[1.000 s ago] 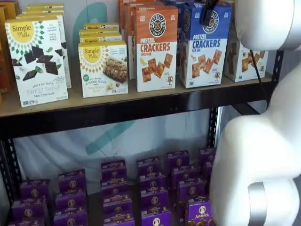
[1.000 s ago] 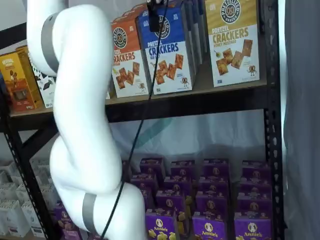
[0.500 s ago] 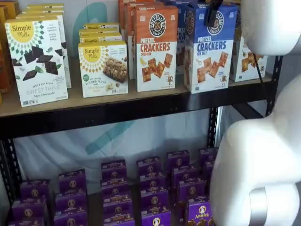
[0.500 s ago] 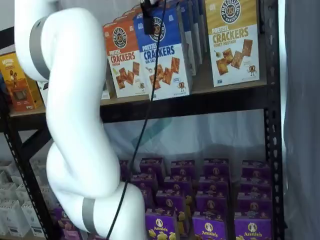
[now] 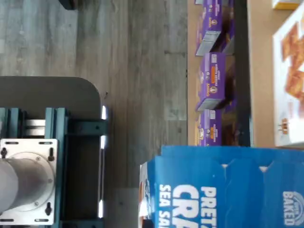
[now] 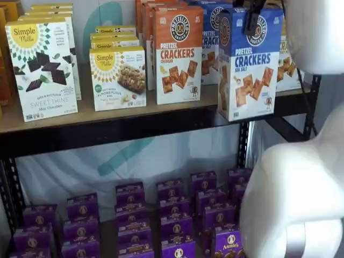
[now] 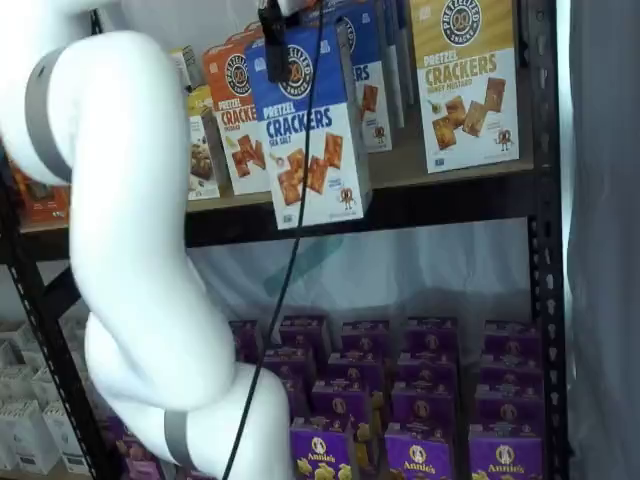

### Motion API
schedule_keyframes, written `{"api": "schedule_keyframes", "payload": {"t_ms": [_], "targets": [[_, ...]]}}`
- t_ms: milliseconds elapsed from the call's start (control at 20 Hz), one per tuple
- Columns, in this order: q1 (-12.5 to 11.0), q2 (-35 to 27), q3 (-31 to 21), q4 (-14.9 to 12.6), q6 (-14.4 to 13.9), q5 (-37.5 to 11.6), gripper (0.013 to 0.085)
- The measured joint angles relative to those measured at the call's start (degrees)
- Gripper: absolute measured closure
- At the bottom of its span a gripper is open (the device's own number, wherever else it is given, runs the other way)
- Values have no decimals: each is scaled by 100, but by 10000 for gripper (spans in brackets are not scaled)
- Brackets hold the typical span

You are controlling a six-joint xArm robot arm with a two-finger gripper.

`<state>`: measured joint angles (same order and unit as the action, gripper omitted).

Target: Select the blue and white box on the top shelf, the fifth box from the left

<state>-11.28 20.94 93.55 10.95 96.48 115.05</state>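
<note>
The blue and white box point(image 6: 250, 64) hangs from the gripper point(image 6: 252, 19), whose black fingers are closed on its upper edge, 1 finger lying dark over the round logo. In both shelf views the carton is out in front of the top shelf point(image 6: 134, 126), its white lower half overlapping the black front rail and its bottom edge below the board, so it does not rest on the wood. In a shelf view it tilts slightly, bottom swung toward the camera point(image 7: 310, 125), with the cable point(image 7: 290, 260) trailing down beside it.

Next to it on the shelf stands the orange-topped Cheddar carton point(image 6: 179, 54), upright and near the board's front edge. Further blue-topped cartons point(image 6: 209, 43) stand upright in the row behind the lifted box. The yellow-topped Honey Mustard carton point(image 7: 465, 80) stands at the far end of the board beside the black upright post. Toward the other end are the Simple Mills almond flour bars point(image 6: 118, 78) and the Sweet Thins box point(image 6: 43, 70).

Below, purple Annie's boxes point(image 6: 174, 215) fill the lower level in rows. The white arm point(image 7: 140, 260) covers much of each shelf view.

In the wrist view the blue top of the carton point(image 5: 223, 187) fills 1 corner, with "SEA SALT" lettering partly readable, above grey wood-look flooring point(image 5: 137, 61).
</note>
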Motion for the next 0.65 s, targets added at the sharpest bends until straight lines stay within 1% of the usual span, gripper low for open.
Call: {"api": "schedule_keyframes", "payload": {"t_ms": [200, 400, 650], "targets": [[-27, 381, -439, -9, 38, -69, 370], [-104, 745, -885, -2, 123, -172, 370], [-186, 949, -1173, 33, 201, -224, 370]]}}
